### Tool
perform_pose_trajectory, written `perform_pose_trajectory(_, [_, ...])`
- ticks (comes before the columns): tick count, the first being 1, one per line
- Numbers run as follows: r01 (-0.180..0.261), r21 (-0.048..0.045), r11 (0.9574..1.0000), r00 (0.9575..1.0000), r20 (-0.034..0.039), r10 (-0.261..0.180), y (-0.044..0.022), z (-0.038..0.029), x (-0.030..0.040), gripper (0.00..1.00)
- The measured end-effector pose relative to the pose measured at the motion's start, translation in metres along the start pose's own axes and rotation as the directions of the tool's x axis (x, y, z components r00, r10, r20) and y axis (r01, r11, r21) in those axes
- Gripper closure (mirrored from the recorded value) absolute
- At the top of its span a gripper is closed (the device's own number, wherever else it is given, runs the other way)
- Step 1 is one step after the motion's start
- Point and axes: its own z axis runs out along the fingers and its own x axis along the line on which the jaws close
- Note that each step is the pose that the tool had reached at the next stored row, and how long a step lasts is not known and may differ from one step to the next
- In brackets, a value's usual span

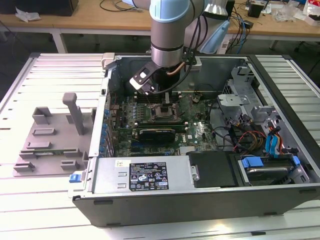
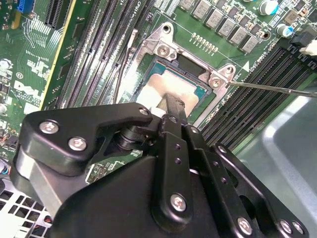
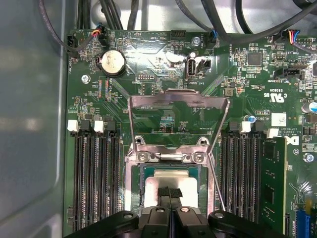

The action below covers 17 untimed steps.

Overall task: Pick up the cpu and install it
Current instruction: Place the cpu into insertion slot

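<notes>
The open computer case (image 1: 200,205) lies on the tabletop (image 1: 50,210) with its motherboard (image 3: 148,59) exposed. The socket's hinged frame (image 3: 178,95) stands raised. The cpu (image 3: 173,177) already lies flat in the socket, apparently seated. The jaws are clenched together, their tips at its top plate. The frame is not yet closed over it.

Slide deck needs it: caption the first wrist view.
Gripper tip at the cpu lying in the open socket, load plate raised.
</notes>
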Motion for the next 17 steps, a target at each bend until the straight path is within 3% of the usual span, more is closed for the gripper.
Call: perform_pose_trajectory(17, [-0.009,-0.0001,1.0,1.0,-0.0007,0.009,0.0,0.0018,0.0001,0.89])
